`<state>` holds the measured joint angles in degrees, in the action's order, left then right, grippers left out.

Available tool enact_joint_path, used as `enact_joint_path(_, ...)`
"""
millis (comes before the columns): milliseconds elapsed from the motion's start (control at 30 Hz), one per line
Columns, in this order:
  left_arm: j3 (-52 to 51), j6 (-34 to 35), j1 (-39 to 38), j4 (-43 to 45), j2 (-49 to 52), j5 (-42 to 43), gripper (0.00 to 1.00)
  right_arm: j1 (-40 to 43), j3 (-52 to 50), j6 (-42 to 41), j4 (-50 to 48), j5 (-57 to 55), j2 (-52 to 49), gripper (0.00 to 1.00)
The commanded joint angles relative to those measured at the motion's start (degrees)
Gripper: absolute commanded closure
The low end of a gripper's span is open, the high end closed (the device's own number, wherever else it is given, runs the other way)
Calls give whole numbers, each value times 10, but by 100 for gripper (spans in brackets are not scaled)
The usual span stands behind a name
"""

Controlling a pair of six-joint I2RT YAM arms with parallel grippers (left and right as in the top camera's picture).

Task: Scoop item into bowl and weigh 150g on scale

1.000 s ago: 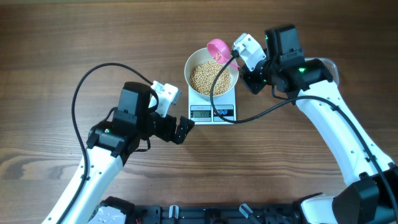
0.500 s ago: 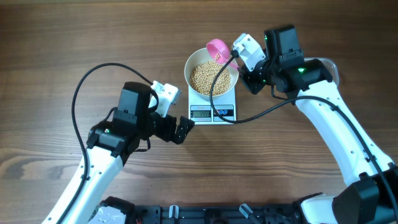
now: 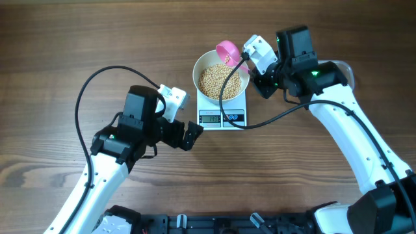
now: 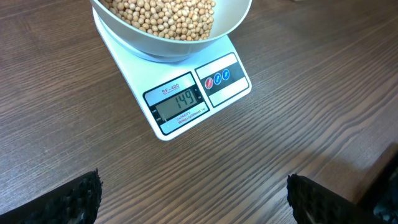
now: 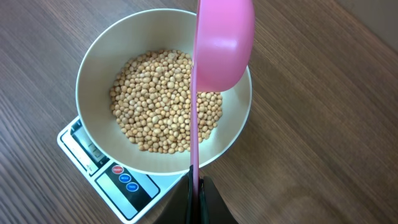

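Small round tan beans [image 5: 165, 99] sit in the round white bowl [image 5: 93, 71] on the flat white square scale [image 4: 140, 74], which reads 149, just short. The right end effector [image 5: 194, 190], pinching the pink plastic scoop [image 5: 224, 43] over the rim, should add only a bean or two, gently. The left end effector [image 3: 190, 135] hangs wide and empty over the wooden desk [image 3: 65, 39].

**Edges and Cover Kept Plenty Out of Sight**

From the left wrist, the bowl [image 4: 186, 46] ran off the top edge, and the left hand [image 4: 193, 202] showed only dark fingertips [image 4: 74, 202] at the bottom corners. Overhead, the scale [image 3: 221, 117] had very small digits. From the right wrist, the bowl covered most of the scale, while the pink scoop [image 5: 224, 43] ran past the top edge and hid part of the rim.
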<state>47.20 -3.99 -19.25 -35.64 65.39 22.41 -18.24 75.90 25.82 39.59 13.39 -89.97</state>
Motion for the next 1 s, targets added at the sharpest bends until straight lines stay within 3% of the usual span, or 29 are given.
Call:
enact_joint_path(0, -2, -3, -2, 2, 3, 7, 0, -3, 9, -2, -3, -5, 17, 96)
enact_joint_path(133, -2, -3, -2, 2, 3, 7, 0, -3, 9, 30, 3, -5, 17, 96)
enact_joint_path(967, -2, -3, -2, 2, 3, 7, 0, -3, 9, 25, -5, -12, 21, 96)
